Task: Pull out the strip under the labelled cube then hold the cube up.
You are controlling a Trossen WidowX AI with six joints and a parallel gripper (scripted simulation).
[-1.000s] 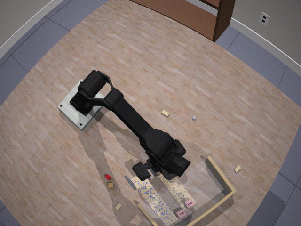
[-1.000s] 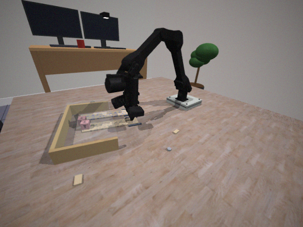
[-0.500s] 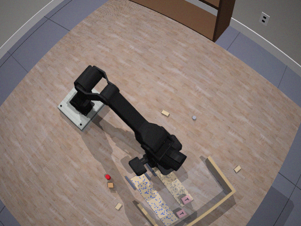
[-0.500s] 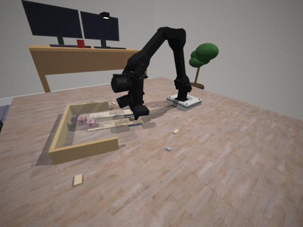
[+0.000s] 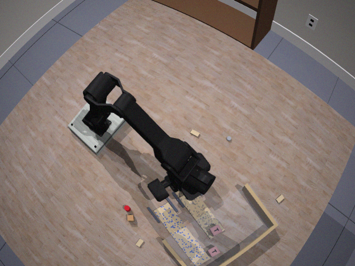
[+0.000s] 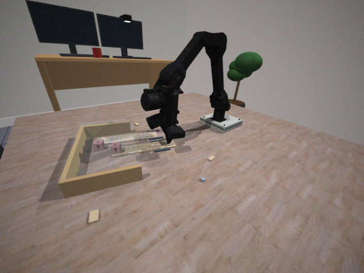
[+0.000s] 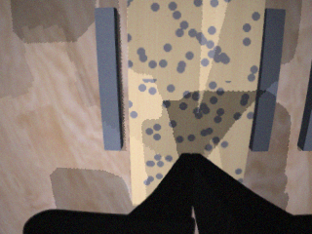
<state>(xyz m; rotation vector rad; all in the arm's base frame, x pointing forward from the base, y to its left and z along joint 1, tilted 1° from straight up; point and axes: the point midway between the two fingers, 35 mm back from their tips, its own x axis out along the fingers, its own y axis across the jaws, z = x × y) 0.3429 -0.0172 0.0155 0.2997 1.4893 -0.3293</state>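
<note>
The fingers (image 6: 169, 141) are together over the near end of the strip (image 5: 197, 210) (image 6: 137, 149) (image 7: 190, 44), its far end under a cube (image 5: 216, 229) (image 6: 115, 148); probably light and stiff, it likely suits a gentle drag from that near end.

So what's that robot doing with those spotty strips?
The black robot arm has its gripper shut, with the tip down at one spotted strip. A pink cube marked T sits on that strip's far end. The robot's job is to pull out the right strip, then lift its cube. The cube isn't lifted yet.
</note>
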